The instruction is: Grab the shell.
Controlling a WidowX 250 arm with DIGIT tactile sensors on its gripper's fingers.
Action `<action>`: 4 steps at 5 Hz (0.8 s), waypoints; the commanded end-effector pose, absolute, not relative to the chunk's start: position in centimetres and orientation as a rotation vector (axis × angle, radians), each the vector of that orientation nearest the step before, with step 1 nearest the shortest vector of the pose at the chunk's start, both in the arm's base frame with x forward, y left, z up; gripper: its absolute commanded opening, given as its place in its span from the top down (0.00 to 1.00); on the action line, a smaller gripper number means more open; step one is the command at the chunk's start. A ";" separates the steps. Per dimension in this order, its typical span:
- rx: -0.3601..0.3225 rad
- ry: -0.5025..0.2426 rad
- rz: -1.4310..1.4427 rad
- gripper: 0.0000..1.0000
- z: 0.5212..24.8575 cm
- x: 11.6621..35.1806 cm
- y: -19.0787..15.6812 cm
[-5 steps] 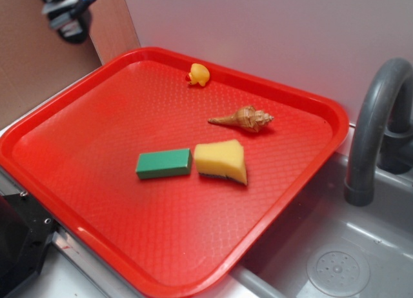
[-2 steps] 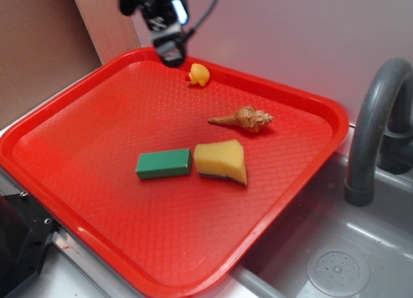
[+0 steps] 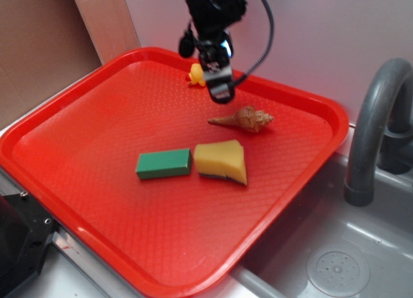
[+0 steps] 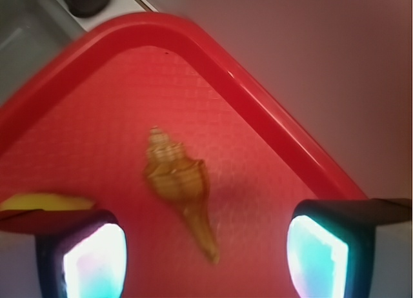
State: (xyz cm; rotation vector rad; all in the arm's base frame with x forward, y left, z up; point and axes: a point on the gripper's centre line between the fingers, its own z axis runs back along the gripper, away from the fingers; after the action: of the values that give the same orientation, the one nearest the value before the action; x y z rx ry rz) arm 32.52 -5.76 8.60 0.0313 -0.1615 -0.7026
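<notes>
The shell (image 3: 246,118) is tan-brown and spiralled, lying on its side on the red tray (image 3: 90,149), thin point toward the left. In the wrist view the shell (image 4: 179,182) lies ahead of the fingers, its thin tip reaching down between them. My gripper (image 3: 220,91) hangs above the tray, just up and left of the shell and apart from it. The gripper (image 4: 205,262) stands open, its two glowing pads far apart with nothing held.
A small yellow duck (image 3: 198,74) sits by the tray's far rim, partly behind the arm. A green block (image 3: 164,163) and a yellow sponge (image 3: 222,160) lie mid-tray. A grey faucet (image 3: 377,117) and sink (image 3: 335,259) stand at the right. The wall is close behind.
The gripper has swung from the upper left corner across the tray's far edge and down, now hanging close over the shell. The objects on the tray have not moved.
</notes>
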 end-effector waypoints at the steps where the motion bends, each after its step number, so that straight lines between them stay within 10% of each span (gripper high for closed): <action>1: 0.062 -0.182 -0.876 0.00 5.8 32.4 -8.6; 3: 0.029 -0.150 -0.956 0.00 3.6 32.3 -9.9; 4: 0.049 -0.137 -0.940 1.00 3.0 33.4 -10.7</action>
State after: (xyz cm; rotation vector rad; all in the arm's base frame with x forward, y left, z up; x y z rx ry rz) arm 33.57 -9.59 2.79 0.0449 -0.1215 -0.9218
